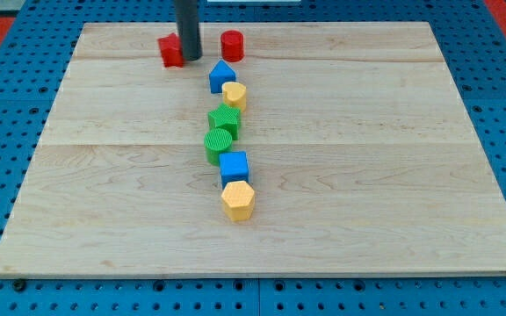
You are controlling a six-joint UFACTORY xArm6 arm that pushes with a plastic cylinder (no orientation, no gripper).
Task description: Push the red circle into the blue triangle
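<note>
Standing near the table's top edge, my tip touching a red block, red circle just right, blue triangle below it, no pincer fitted.

Wooden board on a blue perforated table, with my tip at the far edge, touching the right side of a red block (shape partly hidden by the rod) and left of the red circle, which stands apart. Nearer, a column runs from the blue triangle, touching a yellow block, through a green block and green circle. The column ends with a blue cube and yellow hexagon.
</note>
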